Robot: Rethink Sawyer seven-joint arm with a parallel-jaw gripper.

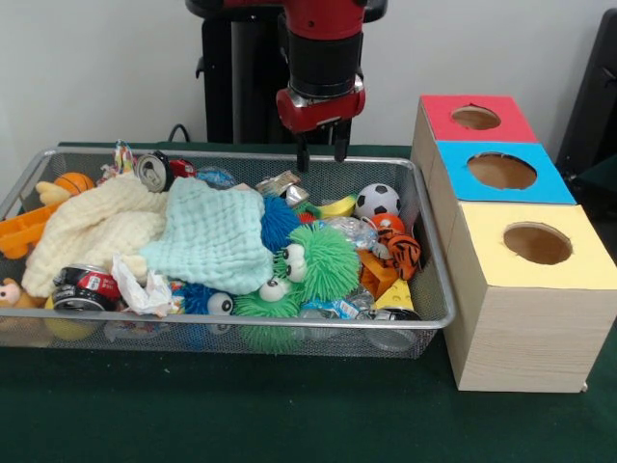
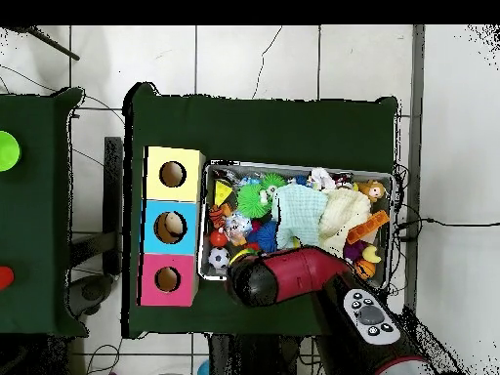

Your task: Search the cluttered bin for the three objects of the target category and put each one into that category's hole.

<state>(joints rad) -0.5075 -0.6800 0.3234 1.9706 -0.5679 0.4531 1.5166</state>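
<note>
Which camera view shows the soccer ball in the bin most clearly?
The front view shows it best: the soccer ball sits uncovered near the bin's far right corner, its black patches visible. In the overhead view the soccer ball is only a small spot beside the arm.

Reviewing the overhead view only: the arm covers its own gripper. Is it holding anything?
Observer: No. In the front view the gripper is open, with nothing between its fingers.
Operator: Is it down among the toys?
Observer: No. Its tips hang above the clutter near the wire bin's far rim and touch nothing.
Operator: What sits nearest below it?
Observer: The yellow banana, beside the soccer ball.
</note>
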